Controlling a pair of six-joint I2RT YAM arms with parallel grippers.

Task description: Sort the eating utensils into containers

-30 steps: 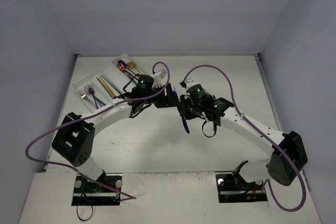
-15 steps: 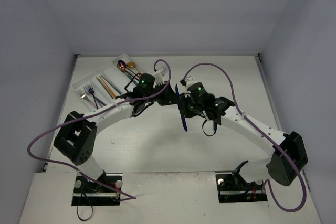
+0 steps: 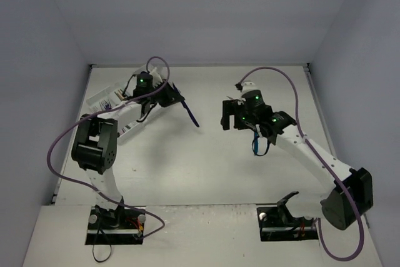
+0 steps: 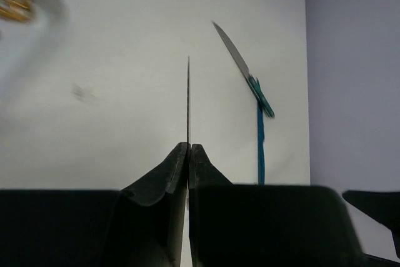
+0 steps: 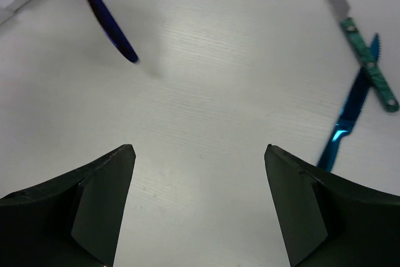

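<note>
Because the translucent white rectangular plastic tray (image 3: 101, 99) sits at the far left corner of the white table (image 3: 206, 173), partly hidden under the left arm, the carry to it looks short. The left gripper (image 4: 189, 149) is clamped tight on the slim dark purple metal knife (image 3: 189, 112), held in the air just right of the tray. I would turn it parallel to a long compartment and lower it before releasing. The right gripper (image 5: 199, 173) stands wide apart and empty, with the teal-handled silver knife (image 5: 365, 51) and slim blue knife (image 5: 347, 123) lying crossed nearby.
</note>
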